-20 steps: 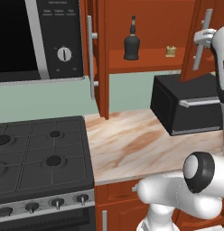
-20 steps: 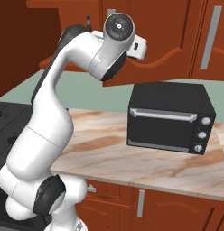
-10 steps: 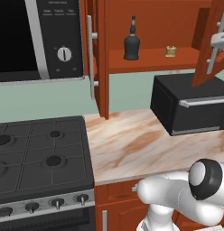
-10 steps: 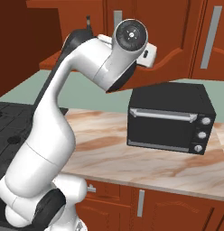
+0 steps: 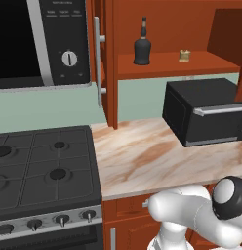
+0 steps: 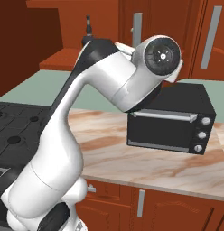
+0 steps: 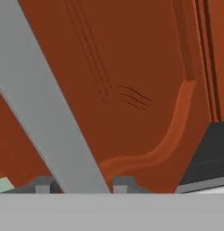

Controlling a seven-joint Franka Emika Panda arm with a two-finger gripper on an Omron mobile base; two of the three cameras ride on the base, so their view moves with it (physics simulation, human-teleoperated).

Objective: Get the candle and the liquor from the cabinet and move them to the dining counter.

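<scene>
The cabinet [image 5: 167, 19] stands open. On its shelf are the liquor [image 5: 142, 46], a black bottle, and to its right the small gold candle [image 5: 184, 55]. The bottle's neck [image 6: 88, 27] also pokes up behind my arm. In the hand view my gripper [image 7: 83, 185] is closed around the long silver handle [image 7: 41, 90] of the cabinet's right door [image 7: 132, 67], one dark fingertip [image 7: 44, 185] on each side of it. That door [image 5: 230, 29] is swung out at the upper right. The dining counter is out of view.
A black toaster oven [image 5: 206, 110] sits on the short marble worktop [image 5: 142, 156] right under the open shelf. A black stove [image 5: 45, 166] is to the left, with a microwave [image 5: 40, 44] above it. The cabinet's left door [image 5: 109, 63] stands edge-on.
The right door has swung further open. My hand has gone with it to the right and out of the left base view, and the jaws have closed in a little.
</scene>
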